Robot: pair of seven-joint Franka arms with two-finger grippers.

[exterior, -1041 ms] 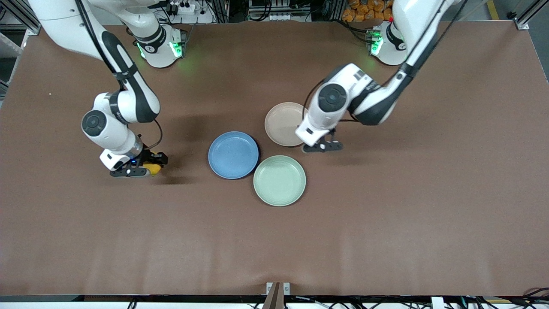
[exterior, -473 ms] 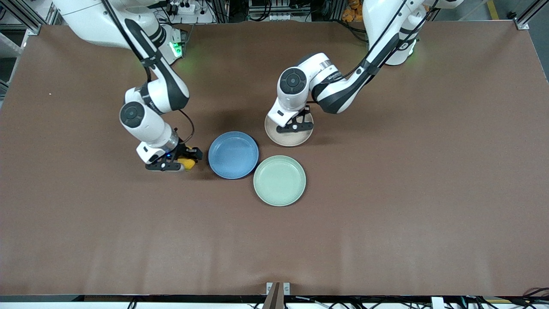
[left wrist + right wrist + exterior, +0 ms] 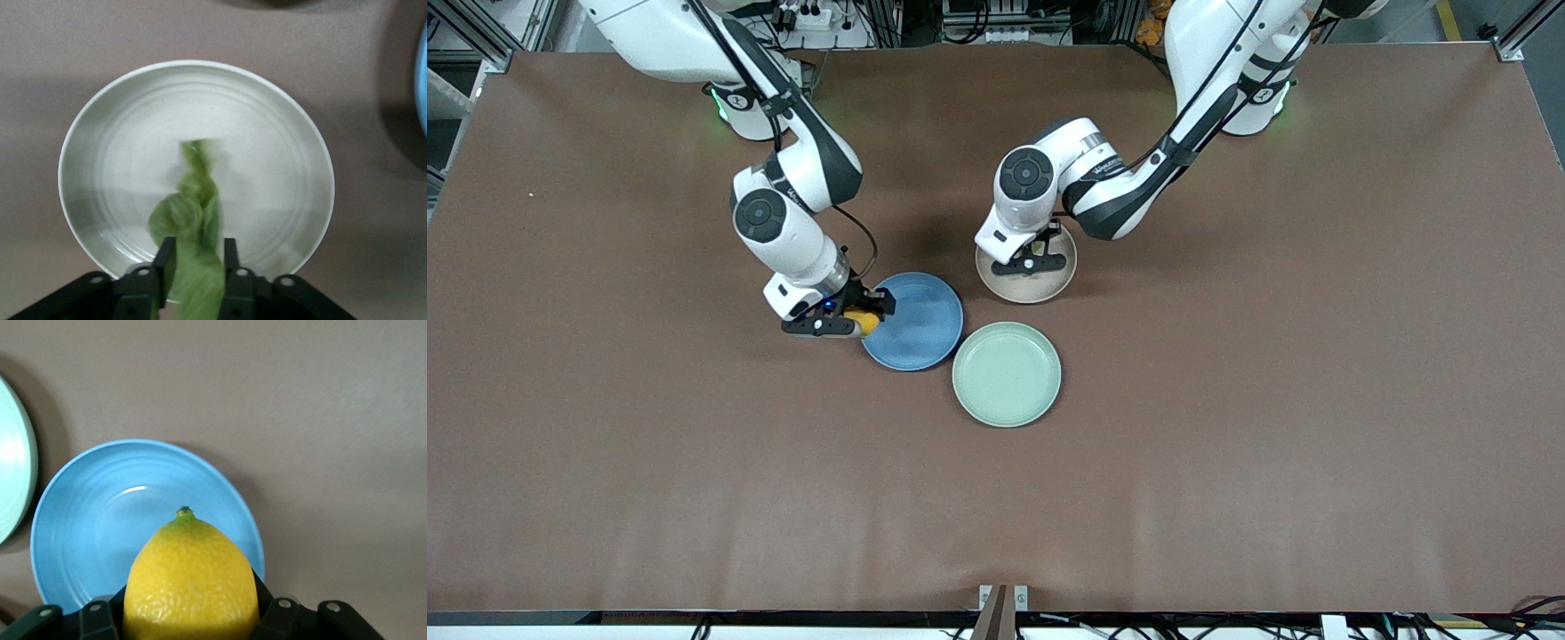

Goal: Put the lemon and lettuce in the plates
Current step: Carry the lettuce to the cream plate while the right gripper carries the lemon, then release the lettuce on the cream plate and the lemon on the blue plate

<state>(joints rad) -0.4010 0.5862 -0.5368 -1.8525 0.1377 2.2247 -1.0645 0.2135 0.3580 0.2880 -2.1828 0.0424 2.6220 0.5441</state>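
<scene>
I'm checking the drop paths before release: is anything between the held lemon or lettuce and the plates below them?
Nothing visible. The right gripper holds the lemon at the bare blue plate's edge; the left gripper dangles the lettuce over the bare beige plate.

— Any text, label or number to read?
— None that can be read. The left arm [image 3: 1107, 164] has a line of small light print on a dark band near the wrist, but the letters are too small to make out.
— Anything else?
— Nothing legible.
</scene>
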